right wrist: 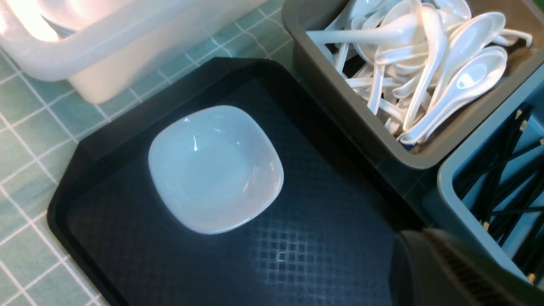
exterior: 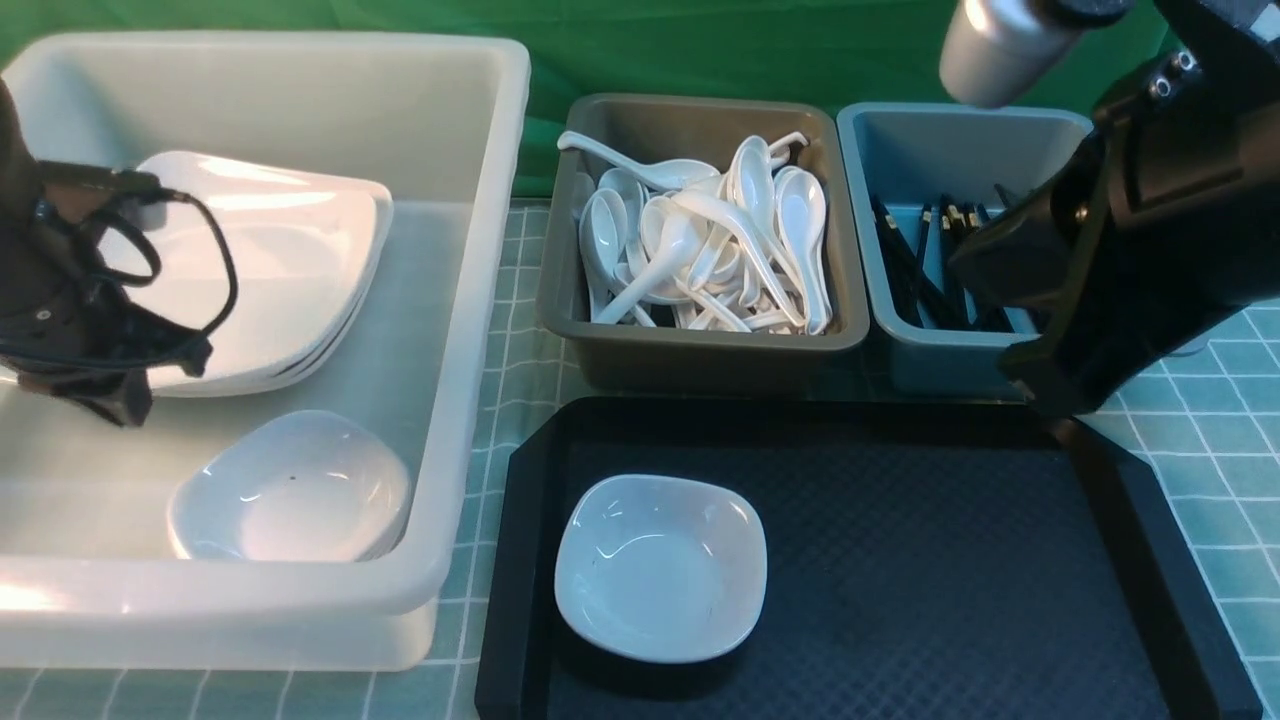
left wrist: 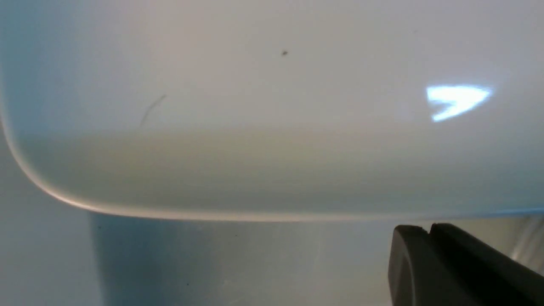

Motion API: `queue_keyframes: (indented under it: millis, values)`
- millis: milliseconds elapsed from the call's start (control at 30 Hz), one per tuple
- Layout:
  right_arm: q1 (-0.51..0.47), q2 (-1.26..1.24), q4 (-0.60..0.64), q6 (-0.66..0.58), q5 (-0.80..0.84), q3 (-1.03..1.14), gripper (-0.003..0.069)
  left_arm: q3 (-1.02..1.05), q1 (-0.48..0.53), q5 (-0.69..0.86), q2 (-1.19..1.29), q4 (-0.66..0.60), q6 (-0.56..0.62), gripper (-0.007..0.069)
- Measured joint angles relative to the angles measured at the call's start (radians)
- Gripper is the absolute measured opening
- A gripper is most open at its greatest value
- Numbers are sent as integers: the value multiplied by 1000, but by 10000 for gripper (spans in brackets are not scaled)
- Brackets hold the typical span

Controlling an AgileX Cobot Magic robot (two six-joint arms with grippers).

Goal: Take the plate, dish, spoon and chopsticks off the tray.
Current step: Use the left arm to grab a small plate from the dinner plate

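Note:
One small white dish (exterior: pixel 660 565) (right wrist: pixel 214 168) sits on the left part of the black tray (exterior: pixel 950 560) (right wrist: pixel 323 238), with nothing else on the tray. A large white plate (exterior: pixel 270 265) (left wrist: pixel 272 106) tops a stack in the white tub. My left gripper (exterior: pixel 125 405) (left wrist: pixel 429 229) hangs shut and empty inside that tub, just off the plate's rim. My right gripper (exterior: pixel 1045 385) (right wrist: pixel 418 238) is shut and empty over the tray's far right corner, beside the blue tub. White spoons (exterior: pixel 700 240) fill the grey tub and black chopsticks (exterior: pixel 930 270) lie in the blue tub.
The translucent white tub (exterior: pixel 480 300) stands left of the tray and also holds small dishes (exterior: pixel 290 490). The grey tub (exterior: pixel 700 350) and blue tub (exterior: pixel 900 330) stand right behind the tray. A green checked cloth (exterior: pixel 500 330) covers the table.

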Motion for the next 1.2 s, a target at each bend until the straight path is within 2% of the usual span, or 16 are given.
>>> queue_keyframes:
  millis: [367,633,767,833,967,1033,1133,1167,1200]
  values:
    - [0,0,0,-7,0,10,26,-50,60,-210,106,2,34,17]
    - [0,-1,-1,-7,43,10,28,-102,59,-105,114,-40,45,17]
    - [0,-29,-75,43,93,10,34,-95,9,-45,-24,-97,65,17]
    - [0,-49,-123,89,133,13,34,-71,-46,-63,-107,-112,75,17]
    - [0,-115,-218,178,191,61,34,13,-220,-121,-263,-128,92,17]
    - [0,-173,-256,232,198,121,34,104,-438,-152,-360,-140,95,17]
    - [0,-259,-264,283,200,211,34,206,-686,-175,-387,-140,90,17]
    - [0,-277,-265,293,201,229,34,226,-763,-189,-380,-128,80,17]
    - [0,-282,-265,295,201,237,34,234,-778,-192,-378,-128,78,17]
